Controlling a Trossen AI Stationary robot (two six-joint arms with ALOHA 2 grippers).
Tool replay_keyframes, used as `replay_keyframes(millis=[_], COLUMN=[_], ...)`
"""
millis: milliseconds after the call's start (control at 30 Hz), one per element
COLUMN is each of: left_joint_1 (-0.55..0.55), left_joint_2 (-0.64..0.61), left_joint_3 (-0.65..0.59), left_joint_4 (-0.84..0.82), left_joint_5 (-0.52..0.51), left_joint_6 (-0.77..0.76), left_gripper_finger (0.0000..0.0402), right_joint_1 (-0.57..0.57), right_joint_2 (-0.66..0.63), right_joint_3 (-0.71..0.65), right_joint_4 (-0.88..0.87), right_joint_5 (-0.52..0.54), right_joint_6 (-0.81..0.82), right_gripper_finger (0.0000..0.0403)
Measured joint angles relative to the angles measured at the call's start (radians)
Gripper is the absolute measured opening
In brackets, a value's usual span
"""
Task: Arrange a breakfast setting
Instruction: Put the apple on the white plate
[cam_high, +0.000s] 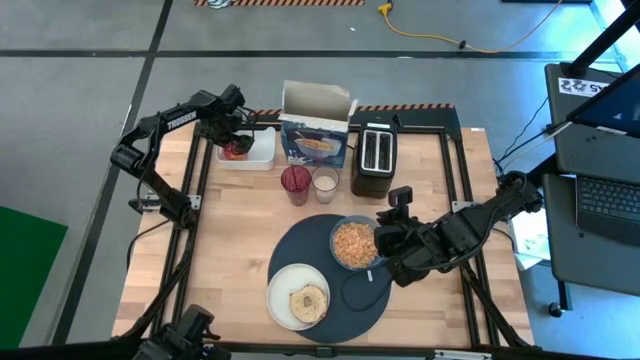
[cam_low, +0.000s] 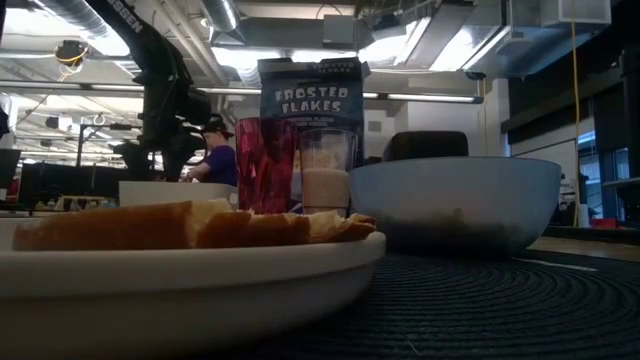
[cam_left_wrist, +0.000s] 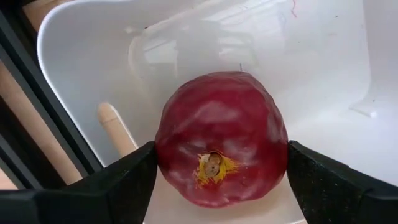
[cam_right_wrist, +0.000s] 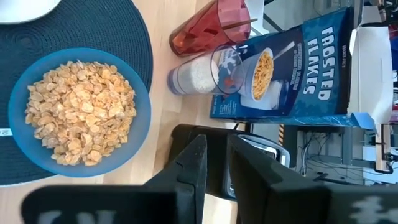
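Pomegranate (cam_left_wrist: 221, 140) in left claw (cam_left_wrist: 217, 180), white bin (cam_left_wrist: 323, 74)

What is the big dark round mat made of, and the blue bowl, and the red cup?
The placemat looks like woven cord or fibre: ribbed rings run around it, matte. The light-blue bowl looks like smooth plastic or glazed ceramic; its even, slightly glossy rim leaves that open. The red cup seems to be see-through plastic or glass, since light passes through its tinted wall.
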Motion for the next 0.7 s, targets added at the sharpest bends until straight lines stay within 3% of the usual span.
replay_keyframes(millis=[300, 700], left_joint_1=[-0.004, -0.029], left_joint_2=[-0.011, -0.148], left_joint_3=[-0.001, 0.037], left_joint_4=[-0.005, -0.097], left_joint_5=[0.010, -0.046], left_joint_6=[0.004, 0.053], left_gripper_finger=[0.0310, 0.0310], right_joint_1=[0.000, 0.000], right_joint_2=[0.000, 0.000], right_joint_3=[0.000, 0.000], right_joint_4=[0.016, 0.017], right_joint_5=[0.000, 0.031], right_joint_6=[-0.001, -0.034], right_gripper_finger=[0.0066, 0.0066])
